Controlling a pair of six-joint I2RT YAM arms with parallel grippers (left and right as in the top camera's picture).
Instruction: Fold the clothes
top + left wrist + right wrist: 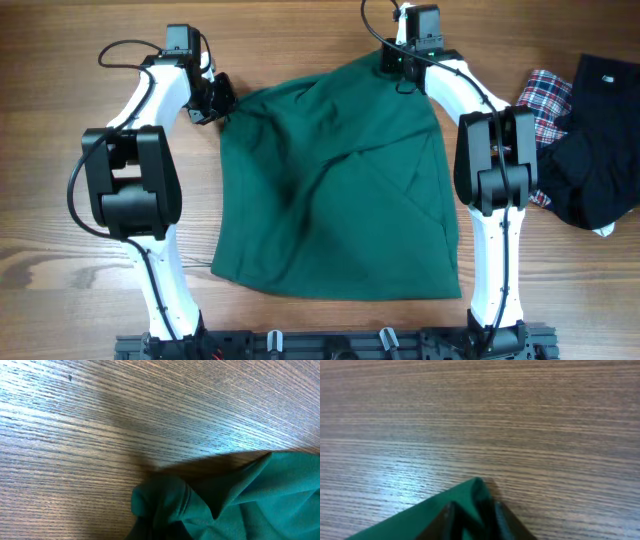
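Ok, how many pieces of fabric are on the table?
3: green garment in the middle, plaid cloth and black garment together at the right; others may be hidden underneath.

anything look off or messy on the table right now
The green garment lies uneven: diagonal creases cross its middle and its far-left corner is bunched at the left gripper. Off to the right, a plaid cloth and a black garment sit in a crumpled heap, unfolded.
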